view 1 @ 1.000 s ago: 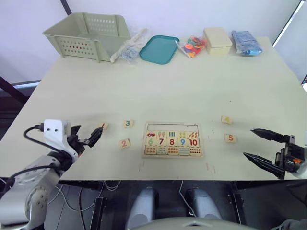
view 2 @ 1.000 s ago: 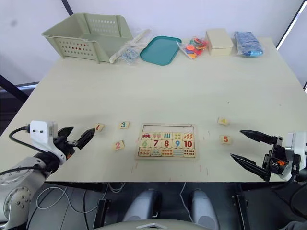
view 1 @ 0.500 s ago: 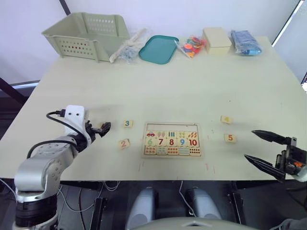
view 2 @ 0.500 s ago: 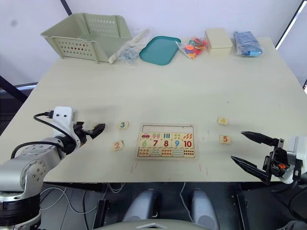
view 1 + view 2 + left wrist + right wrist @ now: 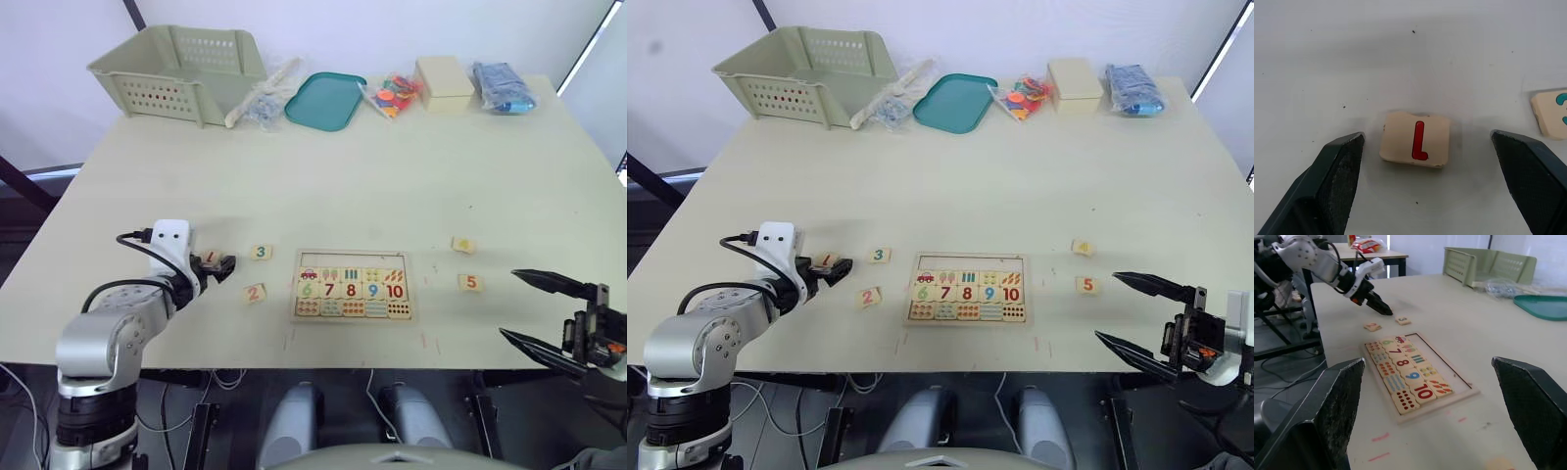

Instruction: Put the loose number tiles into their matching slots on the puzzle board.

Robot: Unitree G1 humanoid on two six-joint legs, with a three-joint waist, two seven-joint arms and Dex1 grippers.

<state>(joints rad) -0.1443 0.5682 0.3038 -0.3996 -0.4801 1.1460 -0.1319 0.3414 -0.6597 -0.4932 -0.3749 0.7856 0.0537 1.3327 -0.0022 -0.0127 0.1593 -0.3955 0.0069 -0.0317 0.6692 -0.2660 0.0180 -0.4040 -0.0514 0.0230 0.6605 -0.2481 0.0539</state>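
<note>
The puzzle board's point(image 5: 352, 286) top row is sitting empty — the left gripper point(image 5: 1422, 147), wide, is only straddling tile 1 point(image 5: 1415, 139).

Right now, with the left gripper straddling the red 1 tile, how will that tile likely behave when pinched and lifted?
The 1 tile looks like a small, stiff wooden square, so probably rigid and light. It lies flat, unlikely to roll. With the left gripper open and its edges low, it may slide on the smooth table.
</note>
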